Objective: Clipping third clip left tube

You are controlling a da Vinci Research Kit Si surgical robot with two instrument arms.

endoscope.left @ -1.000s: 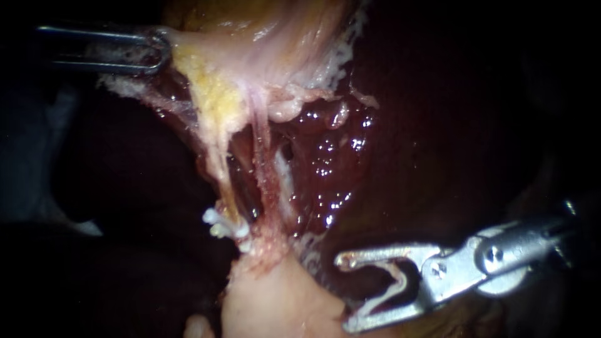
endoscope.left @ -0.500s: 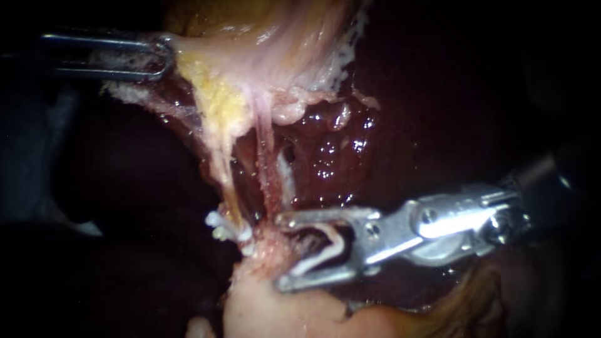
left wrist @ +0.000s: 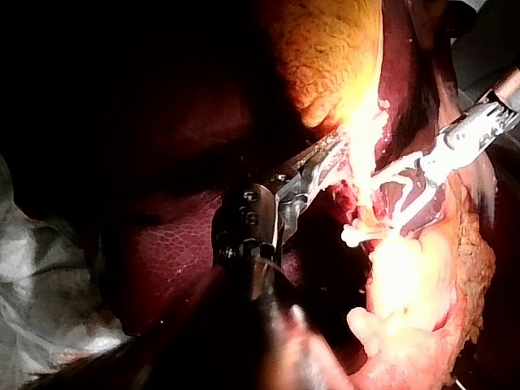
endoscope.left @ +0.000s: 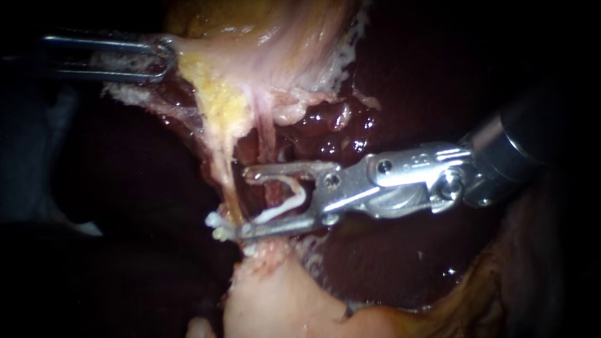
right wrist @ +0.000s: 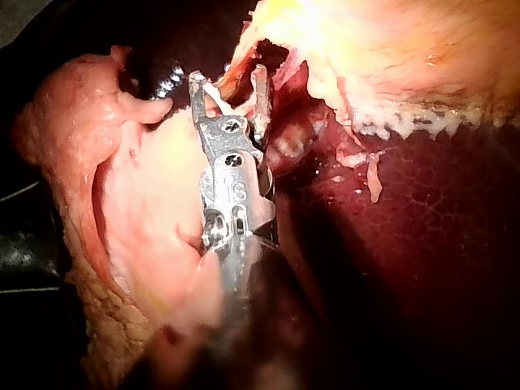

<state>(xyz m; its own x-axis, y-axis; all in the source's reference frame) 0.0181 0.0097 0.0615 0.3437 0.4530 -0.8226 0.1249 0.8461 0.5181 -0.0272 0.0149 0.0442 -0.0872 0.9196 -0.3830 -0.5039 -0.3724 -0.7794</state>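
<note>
Plainly, from the endoscope, the end effector of my left instrument (endoscope.left: 169, 58) is clenched on the pale yellow edge of the gallbladder (endoscope.left: 263, 37), which is drawn taut toward it. My right instrument (endoscope.left: 243, 202) comes in from the right over the dark liver (endoscope.left: 407, 87). Its jaws stand wide apart and carry a loaded clip (endoscope.left: 289, 199), a white V seated between them and touching both.

Two strands run down from the gallbladder. The reddish tube (endoscope.left: 273, 191) passes behind the spread jaws and the clip, showing through the gap. The left tube (endoscope.left: 223, 166), paler and yellowish, lies just beyond the jaw tips (near, but not between them as far as I can see). White clips (endoscope.left: 216, 224) sit low on that left tube, and the lower jaw's tip lies right against them. Below is a pale lump of tissue (endoscope.left: 269, 294).

From the left wrist, the left instrument's jaws are sunk in brightly lit yellow tissue ahead of it, and glare hides the grip itself. The right instrument's spread jaws reach in from the far side, with the white clips (left wrist: 351, 236) just beside the nearer jaw.

From the right wrist, the right instrument's jaws are spread ahead of its shaft with the loaded clip between them. Pale pink tissue lies beside the shaft on one side and liver on the other. Whether the jaws straddle a tube I cannot tell here.
</note>
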